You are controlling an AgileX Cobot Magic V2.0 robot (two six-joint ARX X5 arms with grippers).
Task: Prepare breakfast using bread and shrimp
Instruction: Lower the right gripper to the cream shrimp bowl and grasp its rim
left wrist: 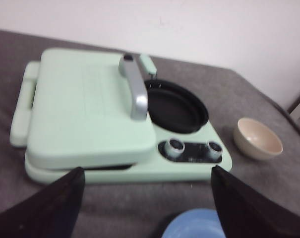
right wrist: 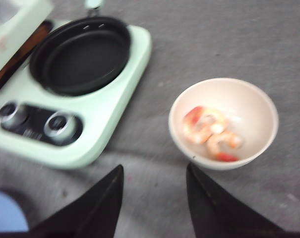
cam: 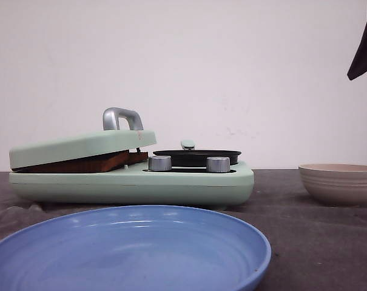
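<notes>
Front view: a mint-green breakfast maker (cam: 131, 179) sits on the grey cloth table (cam: 304, 236), its hinged press lid (cam: 80, 147) propped slightly ajar on something brown in the sandwich bay. I judge that to be the bread (cam: 80, 163), though only a dark edge shows. A bent metal handle (cam: 121, 117) rises from the lid; beside it a shallow black pan (cam: 196, 156) sits on the hot plate, behind two silver knobs (cam: 159, 162). A glossy blue plate (cam: 128, 251) fills the foreground, bare. A ribbed beige bowl (cam: 340, 182) stands well apart on the right. Only a dark corner of my right arm shows at the upper right.

Left wrist view: my left claw (left wrist: 145, 198) hangs spread wide, holding nothing, over the near edge of the appliance. The lid is smooth matte plastic with rounded corners; the pan's dark non-stick face looks empty.

Right wrist view: my right claw (right wrist: 154, 193) is parted and empty too, poised above the cloth just beside the bowl's rim. Inside lie the shrimp (right wrist: 211, 131), curled orange-red and whitish pieces, soft and glossy, clustered on the bowl's floor.

The step in hand, as I read it, is fetching the shrimp for the pan, with the bread apparently already under the lid. The next move calls for shifting toward the bowl, dropping between its curved walls and pinching one slippery piece gently, without tipping the light bowl.
</notes>
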